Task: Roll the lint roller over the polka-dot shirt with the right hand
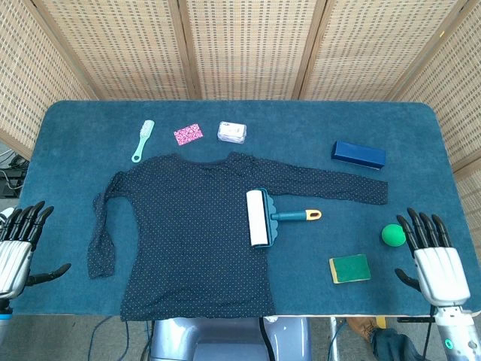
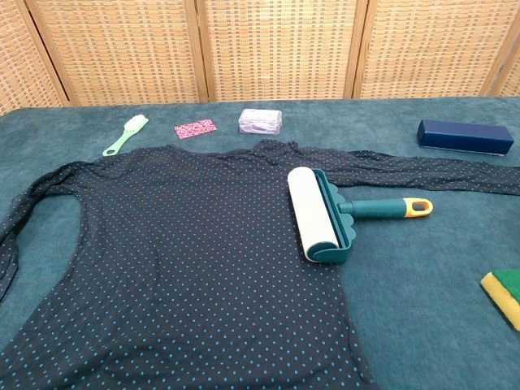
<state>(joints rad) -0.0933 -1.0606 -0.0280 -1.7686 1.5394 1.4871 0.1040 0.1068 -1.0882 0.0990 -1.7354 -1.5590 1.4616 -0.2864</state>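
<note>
Head view: we look steeply down from high above the near edge, taking in the whole table (image 1: pixel 451 150) with the right hand (image 1: pixel 434 265) at lower right. Chest view: we look low and close across the polka-dot shirt (image 2: pixel 187 268); both views share the lint roller (image 1: pixel 259 218).

Both of your hands sit at the near edge of the table (image 1: pixel 68 120), one at each corner, and only the head view shows them. Your right hand (image 1: pixel 434 265) is at the near right corner, back facing up, fingers straight, apart and pointing toward the table's far side, thumb out to the inside; it holds nothing. Your left hand (image 1: pixel 16 252) hangs just off the near left corner, fingers likewise extended and spread, thumb jutting inward over the table's edge, also empty.
</note>
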